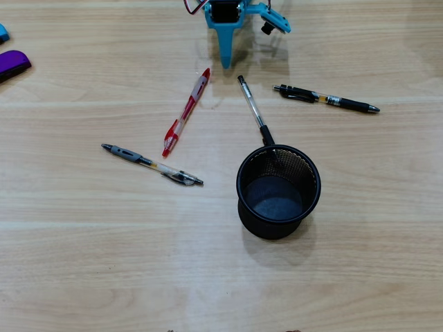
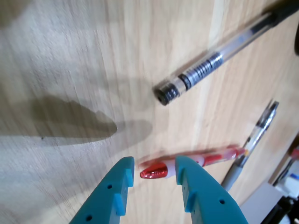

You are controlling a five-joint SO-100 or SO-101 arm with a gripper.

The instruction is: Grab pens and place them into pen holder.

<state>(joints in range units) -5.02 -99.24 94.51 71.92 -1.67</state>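
Note:
My blue gripper [image 1: 246, 48] hangs open and empty at the top of the overhead view, above the table. In the wrist view its teal fingers [image 2: 124, 175] frame the end of a red pen [image 2: 201, 161] lying below them, without touching it. The red pen [image 1: 185, 114] lies on the table just below and left of the gripper. A clear pen with a black grip [image 1: 253, 111] [image 2: 219, 56] lies with its grip end at the black mesh pen holder [image 1: 239, 183], which is empty. A black pen [image 1: 325, 99] lies at the right. A grey pen [image 1: 151, 164] [image 2: 252, 140] lies at the left.
A purple object [image 1: 12, 63] and a blue one [image 1: 3, 31] sit at the table's left edge in the overhead view. Bare wooden table lies in front of the holder.

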